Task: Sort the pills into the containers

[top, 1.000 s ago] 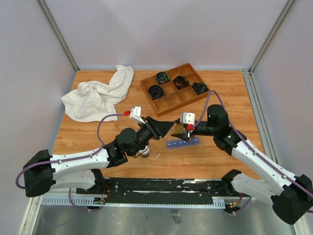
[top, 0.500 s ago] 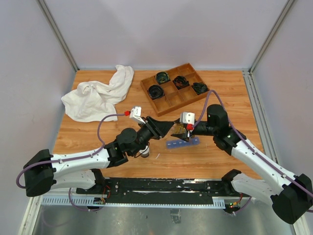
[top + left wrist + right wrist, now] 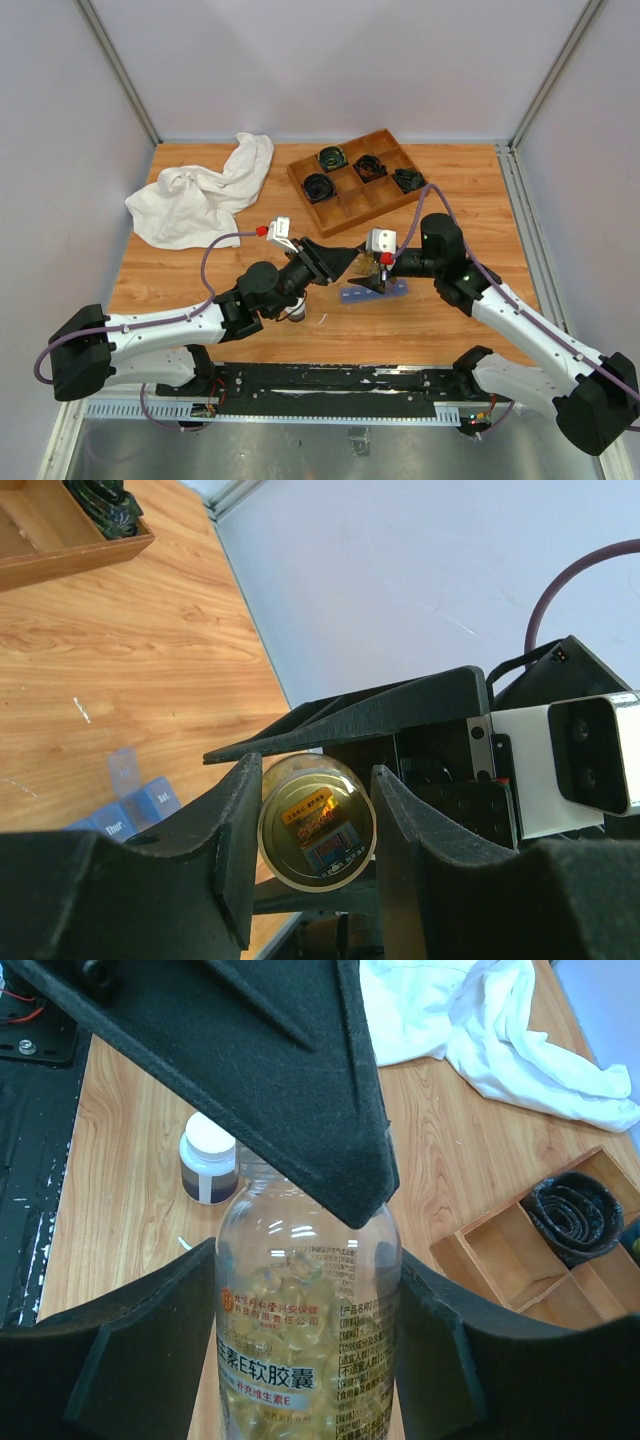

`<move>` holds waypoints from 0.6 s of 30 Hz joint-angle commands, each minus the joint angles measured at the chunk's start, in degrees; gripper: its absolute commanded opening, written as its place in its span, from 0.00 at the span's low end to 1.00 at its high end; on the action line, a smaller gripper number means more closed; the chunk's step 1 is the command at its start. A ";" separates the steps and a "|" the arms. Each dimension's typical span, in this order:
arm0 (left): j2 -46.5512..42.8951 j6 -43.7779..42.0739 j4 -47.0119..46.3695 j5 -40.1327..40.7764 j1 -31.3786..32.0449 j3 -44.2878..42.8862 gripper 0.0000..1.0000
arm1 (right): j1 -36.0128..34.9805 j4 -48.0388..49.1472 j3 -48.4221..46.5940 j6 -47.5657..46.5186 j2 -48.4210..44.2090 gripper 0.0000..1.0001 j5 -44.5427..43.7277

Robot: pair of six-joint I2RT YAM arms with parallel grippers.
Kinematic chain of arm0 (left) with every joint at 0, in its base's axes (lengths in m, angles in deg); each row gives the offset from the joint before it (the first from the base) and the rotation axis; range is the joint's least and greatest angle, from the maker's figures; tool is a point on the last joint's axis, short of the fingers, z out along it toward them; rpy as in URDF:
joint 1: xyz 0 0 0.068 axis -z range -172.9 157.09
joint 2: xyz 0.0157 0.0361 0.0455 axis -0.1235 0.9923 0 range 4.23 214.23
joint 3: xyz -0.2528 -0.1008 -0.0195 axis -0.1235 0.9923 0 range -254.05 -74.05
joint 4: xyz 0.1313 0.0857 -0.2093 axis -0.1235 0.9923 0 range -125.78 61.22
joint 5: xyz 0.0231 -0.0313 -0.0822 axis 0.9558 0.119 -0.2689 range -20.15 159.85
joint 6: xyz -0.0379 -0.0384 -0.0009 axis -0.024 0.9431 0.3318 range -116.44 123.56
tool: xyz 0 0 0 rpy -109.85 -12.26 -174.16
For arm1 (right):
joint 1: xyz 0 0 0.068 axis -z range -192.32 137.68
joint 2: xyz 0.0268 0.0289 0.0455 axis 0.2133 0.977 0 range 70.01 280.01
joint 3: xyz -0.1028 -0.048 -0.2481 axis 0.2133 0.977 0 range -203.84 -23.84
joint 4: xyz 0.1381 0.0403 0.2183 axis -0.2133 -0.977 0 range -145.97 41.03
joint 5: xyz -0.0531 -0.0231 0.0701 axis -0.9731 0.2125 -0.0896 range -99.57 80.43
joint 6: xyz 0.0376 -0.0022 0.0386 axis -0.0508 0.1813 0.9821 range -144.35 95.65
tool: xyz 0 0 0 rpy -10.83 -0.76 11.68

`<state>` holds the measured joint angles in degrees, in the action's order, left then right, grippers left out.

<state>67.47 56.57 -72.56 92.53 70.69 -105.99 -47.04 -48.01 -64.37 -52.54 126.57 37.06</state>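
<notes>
Clear plastic bottle point(image 3: 300, 1360) of amber softgel pills point(image 3: 275, 1280) sits clamped in my right gripper point(image 3: 308, 1260), near the narrow blue pill-organizer strip point(image 3: 375, 291) | my left gripper point(image 3: 318, 780) straddles its top, grip unclear | barely shifted since a second ago | likely nothing sorted yet.

Left tool point(image 3: 345, 262) and right tool point(image 3: 376, 274) meet over the blue organizer strip point(image 3: 398, 289).

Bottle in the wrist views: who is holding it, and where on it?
The right gripper clamps the clear capsule bottle across its labelled body. The left gripper grips its top end, fingers on either side.
</notes>
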 commanded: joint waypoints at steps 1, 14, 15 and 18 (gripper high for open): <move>-0.06 0.45 -4.23 1.27 0.54 -0.78 0.00 | -0.79 -0.17 -1.09 2.01 -1.28 0.65 0.04; 0.47 -0.53 -4.10 2.60 0.49 -0.66 0.00 | -0.65 -0.22 -1.18 2.87 -2.65 0.66 -1.14; 0.51 -0.57 -4.09 2.62 0.56 -0.73 0.00 | -0.66 -0.17 -1.20 2.92 -2.74 0.66 -1.19; 0.68 -0.83 -4.02 2.65 0.50 -0.74 0.00 | -0.65 -0.18 -1.14 3.09 -2.98 0.66 -1.36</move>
<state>67.89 56.51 -73.50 93.38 70.71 -105.99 -47.04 -48.01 -64.37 -50.53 124.90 36.19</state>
